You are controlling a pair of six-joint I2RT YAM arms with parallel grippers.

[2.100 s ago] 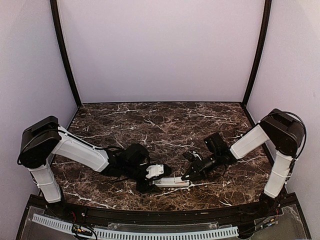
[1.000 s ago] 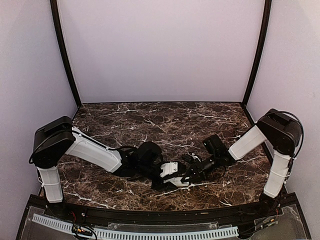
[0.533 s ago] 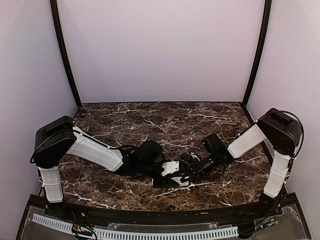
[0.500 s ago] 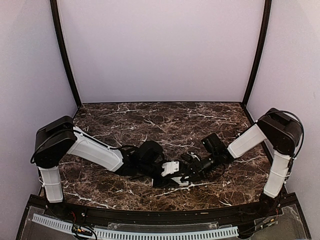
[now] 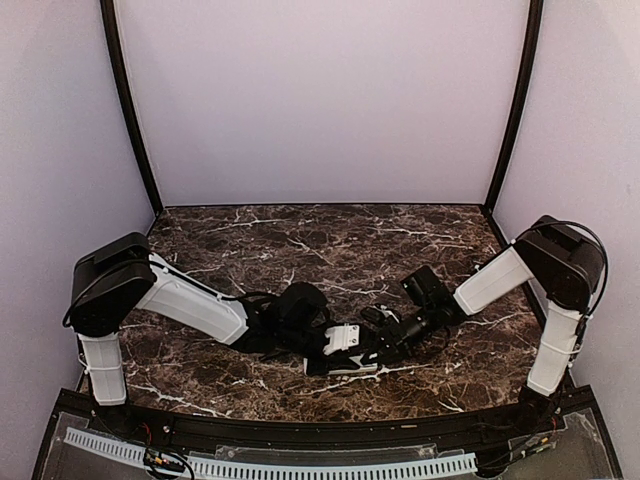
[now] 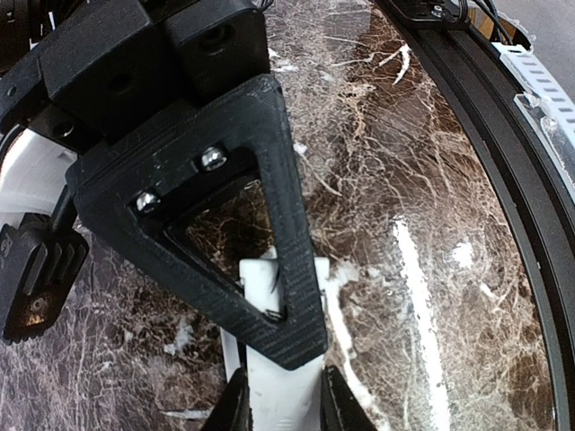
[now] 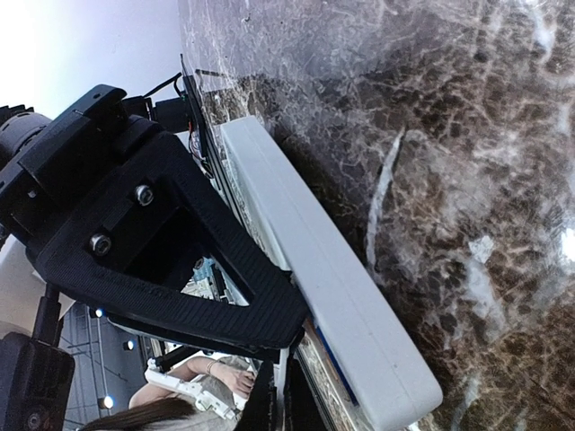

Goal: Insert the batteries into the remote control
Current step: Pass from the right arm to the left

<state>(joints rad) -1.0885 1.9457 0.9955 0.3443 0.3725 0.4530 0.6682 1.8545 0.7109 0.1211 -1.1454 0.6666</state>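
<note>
Currently seen: remote control [image 5: 350, 367] flat at table [image 5: 250, 240] front-centre, long axis L-R btw both arms, left gripper [image 6: 286, 406] clamped across its width, right gripper [image 7: 275, 395] jaws together just beside its long edge, batteries not clearly seen.

Dark brown marble table [image 5: 330, 240] with white veining stretching between pale walls, its glossy top catching streaks of glare, white remote control [image 5: 348, 367] lying on it near the front middle, black rim [image 5: 300, 428] running along its near edge
</note>
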